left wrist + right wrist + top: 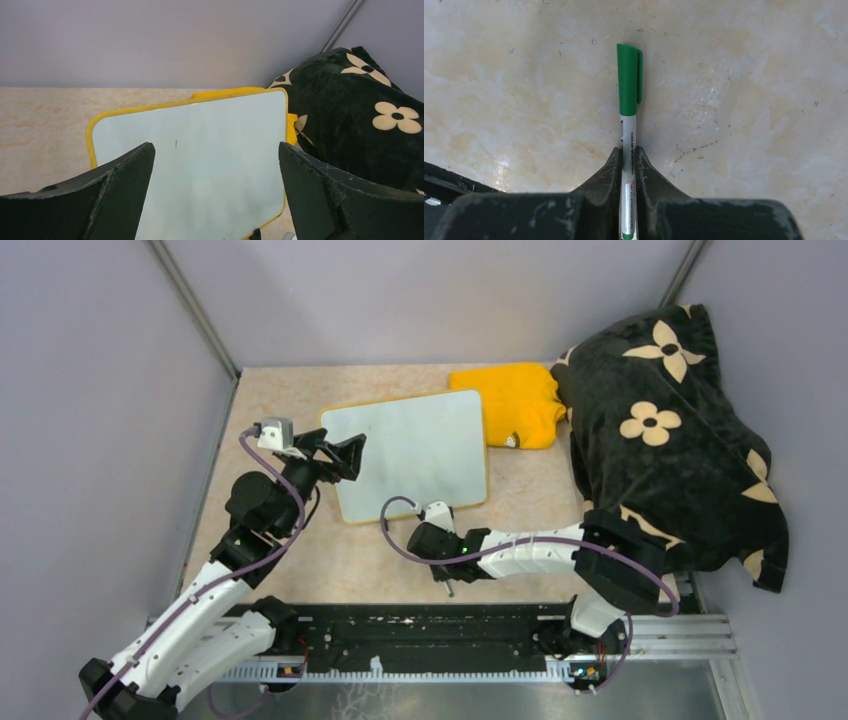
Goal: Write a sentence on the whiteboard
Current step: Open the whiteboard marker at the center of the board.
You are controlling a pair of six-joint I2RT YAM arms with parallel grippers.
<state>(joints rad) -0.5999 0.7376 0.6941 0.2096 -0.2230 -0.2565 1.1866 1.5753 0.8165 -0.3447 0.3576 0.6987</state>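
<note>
From above, the board (410, 450) lay flat on the beige, marbled table (300, 560), a glossy white rectangle with rounded corners and a thin yellow rim, set mid-table and slightly askew. The left tool (345, 455) stood spread wide at the board's left edge. The right tool (441, 570) sat near the board's near edge, pointing toward the arm bases. A folded yellow cloth (515, 405) touched the board's far right corner; a plush black blanket (670, 440) with cream flowers was heaped to the right.

In the left wrist view, the left tool (215, 147) gaped wide, holding nothing, with the board (215, 190) below it, bearing 1 tiny dark tick.

In the right wrist view, the right tool (628, 150) was pinched tight on the white barrel of a marker (629, 90), its green cap on, above bare table.
</note>
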